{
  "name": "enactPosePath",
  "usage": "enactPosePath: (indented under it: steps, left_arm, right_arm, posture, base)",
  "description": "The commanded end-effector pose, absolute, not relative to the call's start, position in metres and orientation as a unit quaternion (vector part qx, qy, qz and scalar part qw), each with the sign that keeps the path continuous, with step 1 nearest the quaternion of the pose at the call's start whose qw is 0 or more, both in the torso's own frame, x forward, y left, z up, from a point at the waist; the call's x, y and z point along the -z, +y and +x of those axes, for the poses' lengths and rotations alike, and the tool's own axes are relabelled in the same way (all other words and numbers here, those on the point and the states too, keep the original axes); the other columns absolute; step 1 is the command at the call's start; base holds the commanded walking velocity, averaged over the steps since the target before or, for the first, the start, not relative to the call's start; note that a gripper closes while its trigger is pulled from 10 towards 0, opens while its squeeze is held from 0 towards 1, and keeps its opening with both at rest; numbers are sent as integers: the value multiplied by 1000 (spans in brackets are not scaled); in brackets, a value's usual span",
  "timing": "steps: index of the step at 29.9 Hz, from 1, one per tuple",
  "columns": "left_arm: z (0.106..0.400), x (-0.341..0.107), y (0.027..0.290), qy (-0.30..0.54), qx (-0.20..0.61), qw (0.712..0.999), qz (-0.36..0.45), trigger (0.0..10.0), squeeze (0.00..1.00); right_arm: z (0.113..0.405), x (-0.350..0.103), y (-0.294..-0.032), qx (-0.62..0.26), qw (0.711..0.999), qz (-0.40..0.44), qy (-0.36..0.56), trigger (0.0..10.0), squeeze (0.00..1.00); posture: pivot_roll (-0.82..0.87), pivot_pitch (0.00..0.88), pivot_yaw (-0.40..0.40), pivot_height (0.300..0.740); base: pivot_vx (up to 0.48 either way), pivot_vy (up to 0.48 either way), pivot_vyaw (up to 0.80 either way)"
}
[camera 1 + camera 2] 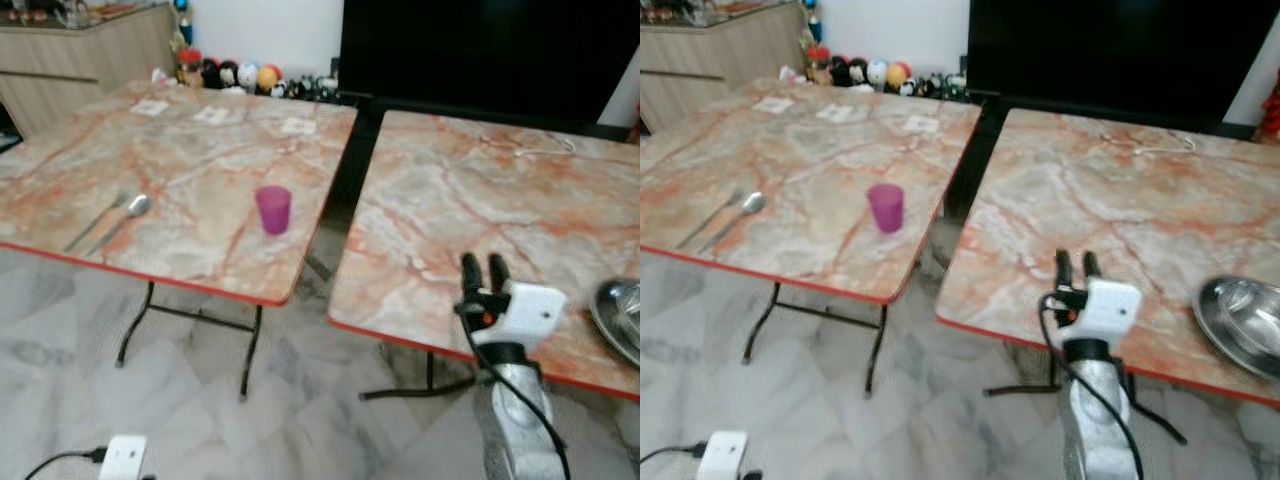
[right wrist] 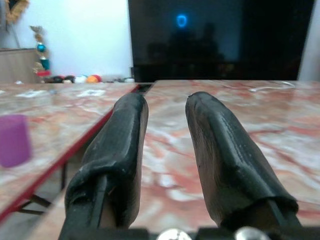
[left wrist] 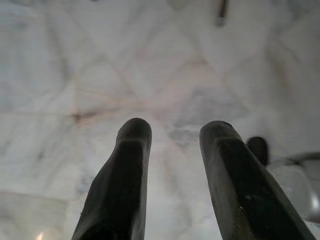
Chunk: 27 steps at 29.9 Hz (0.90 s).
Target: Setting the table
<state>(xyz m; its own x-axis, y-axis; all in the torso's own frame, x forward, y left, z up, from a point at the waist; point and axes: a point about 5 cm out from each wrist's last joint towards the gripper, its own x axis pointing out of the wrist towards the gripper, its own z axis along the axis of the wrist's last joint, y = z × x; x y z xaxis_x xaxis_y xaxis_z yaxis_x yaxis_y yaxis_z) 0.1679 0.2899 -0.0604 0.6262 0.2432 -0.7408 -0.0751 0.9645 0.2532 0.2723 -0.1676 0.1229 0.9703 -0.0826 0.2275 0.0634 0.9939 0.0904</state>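
Two marble tables are standing apart; right gripper, fingers parted and empty, is hovering near bowl, probably approaching.

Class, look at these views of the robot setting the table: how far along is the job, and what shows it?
Done: a fork, a spoon and a purple cup already lie on the left table. In hand: nothing; the right gripper hovers open and empty over the right table's near edge, and the left gripper hangs open above the floor. Left: the metal bowl on the right table probably still needs placing.
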Motion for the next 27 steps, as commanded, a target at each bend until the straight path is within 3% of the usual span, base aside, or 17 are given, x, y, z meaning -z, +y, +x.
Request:
enactPosePath:
  steps: [1, 27]
  left_arm:
    - [170, 61, 286, 425, -84, 896, 96, 10000, 0]
    - [171, 61, 285, 423, -86, 897, 93, 10000, 0]
  right_arm:
    - [270, -121, -178, 58, 991, 34, -113, 10000, 0]
    - [274, -125, -172, 61, 991, 24, -119, 10000, 0]
  posture:
    - [59, 27, 2, 740]
    - [65, 32, -4, 740]
  base:
    - [0, 480, 0]
    - [0, 480, 0]
